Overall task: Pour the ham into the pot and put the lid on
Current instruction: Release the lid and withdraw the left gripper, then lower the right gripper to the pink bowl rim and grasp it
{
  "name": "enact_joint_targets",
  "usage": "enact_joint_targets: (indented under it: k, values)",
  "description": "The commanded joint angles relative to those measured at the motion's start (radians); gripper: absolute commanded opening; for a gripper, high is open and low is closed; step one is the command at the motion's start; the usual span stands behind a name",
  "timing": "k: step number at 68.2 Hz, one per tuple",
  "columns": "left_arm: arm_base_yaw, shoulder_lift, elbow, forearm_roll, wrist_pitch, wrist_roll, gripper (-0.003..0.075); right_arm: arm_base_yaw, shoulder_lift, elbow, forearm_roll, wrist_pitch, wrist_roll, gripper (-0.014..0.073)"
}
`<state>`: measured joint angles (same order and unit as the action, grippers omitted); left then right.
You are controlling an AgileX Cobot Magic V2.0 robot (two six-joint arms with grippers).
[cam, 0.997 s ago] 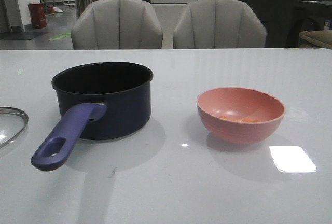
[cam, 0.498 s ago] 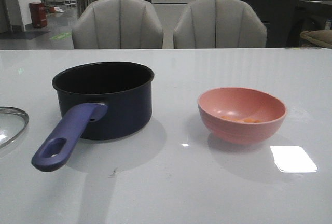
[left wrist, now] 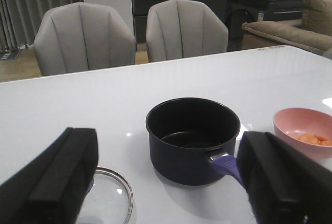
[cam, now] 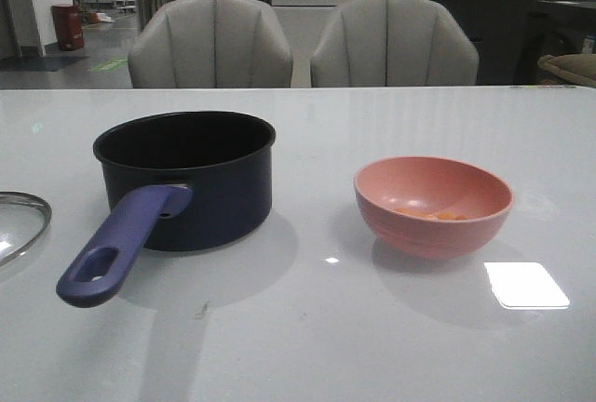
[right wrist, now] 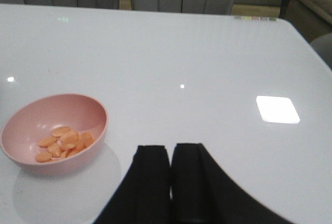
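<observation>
The dark navy pot (cam: 186,179) stands left of the table's middle, empty, its purple-blue handle (cam: 116,248) pointing toward the front. The pot (left wrist: 193,137) also shows in the left wrist view. The glass lid (cam: 20,225) lies flat at the left edge of the table; its rim (left wrist: 124,195) shows by my left gripper. Orange ham (cam: 433,215) bits lie in the pink bowl (cam: 433,205) on the right; in the right wrist view the ham (right wrist: 63,142) sits in the bowl (right wrist: 54,130). My left gripper (left wrist: 166,175) is open, held above and short of the pot and lid. My right gripper (right wrist: 171,154) is shut and empty, beside the bowl.
Two grey chairs (cam: 209,44) stand behind the white table (cam: 372,328). A bright light reflection (cam: 526,284) lies on the tabletop near the bowl. Neither arm shows in the front view.
</observation>
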<state>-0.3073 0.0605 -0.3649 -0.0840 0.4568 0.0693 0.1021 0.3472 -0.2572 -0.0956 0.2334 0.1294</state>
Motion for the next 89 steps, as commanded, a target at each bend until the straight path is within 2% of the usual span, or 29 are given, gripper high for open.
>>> enact_joint_targets:
  k: [1, 7, 17, 22, 37, 61, 89]
  values:
    - [-0.009, 0.010, -0.027, -0.016, -0.076, -0.001, 0.0582, -0.005, 0.055, -0.038, 0.002, -0.066, -0.008, 0.0162]
    - [-0.009, 0.010, -0.027, -0.016, -0.076, -0.001, 0.0583, -0.005, 0.093, -0.050, 0.014, -0.072, -0.008, 0.0197]
    - [-0.009, 0.010, -0.027, -0.016, -0.076, -0.001, 0.0583, -0.005, 0.224, -0.125, 0.045, -0.069, -0.008, 0.0398]
    - [-0.009, 0.010, -0.027, -0.016, -0.076, -0.001, 0.0583, -0.002, 0.316, -0.180, 0.057, -0.068, -0.008, 0.0456]
    - [-0.009, 0.010, -0.027, -0.016, -0.076, -0.001, 0.0583, 0.013, 0.641, -0.357, 0.208, -0.050, -0.008, 0.0453]
    - [-0.009, 0.010, -0.027, -0.016, -0.076, -0.001, 0.0583, 0.105, 1.122, -0.623, 0.210, 0.035, -0.008, 0.0453]
    - [-0.009, 0.010, -0.027, -0.016, -0.076, -0.001, 0.0583, 0.106, 1.395, -0.811, 0.277, 0.125, -0.009, 0.0453]
